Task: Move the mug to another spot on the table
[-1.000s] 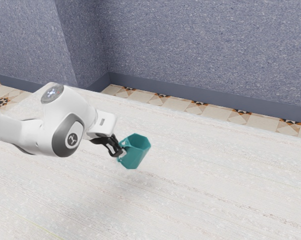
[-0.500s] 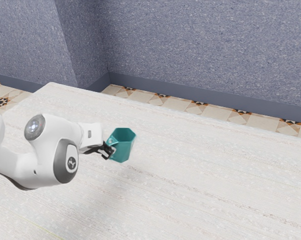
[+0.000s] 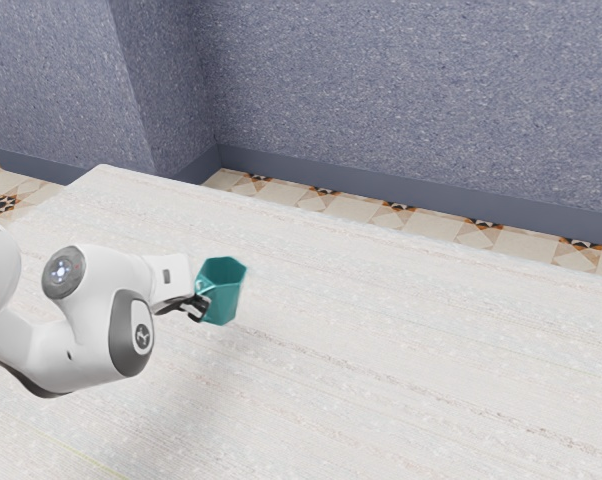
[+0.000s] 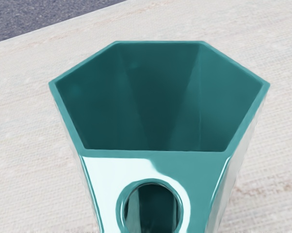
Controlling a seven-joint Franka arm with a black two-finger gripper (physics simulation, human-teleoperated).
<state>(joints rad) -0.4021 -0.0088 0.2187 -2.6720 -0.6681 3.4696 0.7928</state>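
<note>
Item: gripper point(image 3: 192, 304), black, two-finger. In the exterior view it sits at about 9 o'clock from centre, at the end of the white arm point(image 3: 91, 325), which comes in from 8 o'clock. The fingers stand close together, a narrow gap only, and are clamped on the handle side of the mug.

Item: mug point(image 3: 222, 291), teal, six-sided, tapering toward its base. It lies at the gripper's 2 o'clock and touches it. It is over the pale table point(image 3: 401, 340), on the exterior view's left half and well apart from the far edge. Whether its base touches the table cannot be told.

Orientation: the long axis runs base to mouth and stands close to upright, with the mouth toward 12 o'clock. The handle side faces 8 o'clock, toward the arm.

Wrist view: the hexagonal mouth point(image 4: 158, 97) opens toward the hand and the inside is plain teal. The handle point(image 4: 151, 167), a flat glossy tab pierced by an oval hole, is the part nearest the hand. Table surface shows on all sides of the mug.

Surroundings: a grey-blue wall point(image 3: 401, 90) at 12 o'clock, with a strip of patterned floor tiles point(image 3: 381, 212) between wall and table.
</note>
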